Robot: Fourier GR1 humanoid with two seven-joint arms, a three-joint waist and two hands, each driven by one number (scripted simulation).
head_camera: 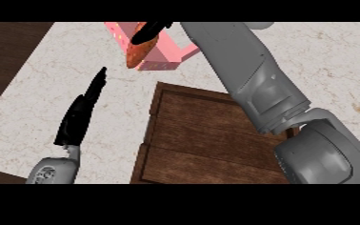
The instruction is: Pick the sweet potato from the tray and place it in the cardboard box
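Right hand (pixel 151 30) grips the orange sweet potato (pixel 138 52) (tapered, end down) over the pink box (pixel 169 47).

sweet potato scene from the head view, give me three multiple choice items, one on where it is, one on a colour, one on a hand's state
1. Where is the sweet potato?
A. lying on the wooden tray
B. held up over the pink box
C. on the bare counter by the left hand

2. What colour is the box at the top of the view?
A. pink
B. blue
C. green

3. How is the left hand?
A. curled round the sweet potato
C. flat on the tray
B. open, fingers straight, holding nothing

Answers:
1 B: the right hand has it at the box, away from the wooden tray.
2 A: its walls are pink.
3 B: it stands over the counter with straight fingers.
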